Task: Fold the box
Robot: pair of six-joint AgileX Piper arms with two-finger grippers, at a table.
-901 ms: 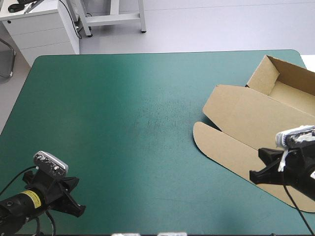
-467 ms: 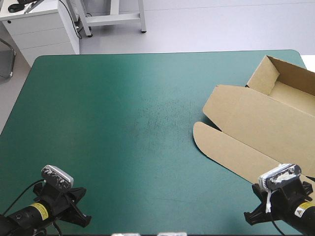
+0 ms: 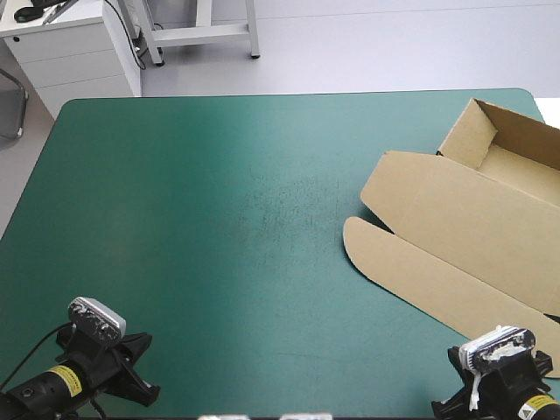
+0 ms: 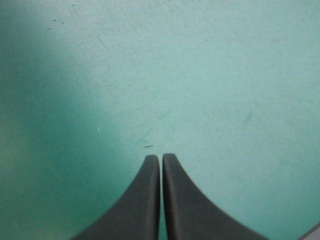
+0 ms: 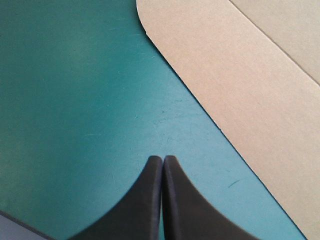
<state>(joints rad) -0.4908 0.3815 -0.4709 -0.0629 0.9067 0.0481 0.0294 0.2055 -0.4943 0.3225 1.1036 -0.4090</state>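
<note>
- Lying on the right side of the teal-green cover (image 3: 219,219), the brown box (image 3: 455,214) is opened out as a tray with its lid flat. Its right part runs out of the high view.
- The tray (image 3: 516,153) sits near the table's far right corner. Its brown walls are raised and it is open upward.
- The lid (image 3: 442,206) lies flat on the cover, reaching from the tray toward the middle of the table.
- A long flap (image 3: 411,271) with a rounded end lies flat along the lid's near side, slanting toward the near right corner.
- The left gripper (image 3: 147,374) is at the near left corner, well apart from the box. In the left wrist view its black fingers (image 4: 161,157) are pressed together into one pointed arch, gripping nothing. Scuffed teal-green cover (image 4: 200,75) lies under and ahead of them.
- The right gripper (image 3: 446,385) is at the near right corner, close to the flap's near edge.
- In the right wrist view its black fingers (image 5: 163,159) also meet in one arch, gripping nothing. They are over the cover (image 5: 75,75), and the box (image 5: 240,75) lies ahead and to one side, with a strip of cover between.
</note>
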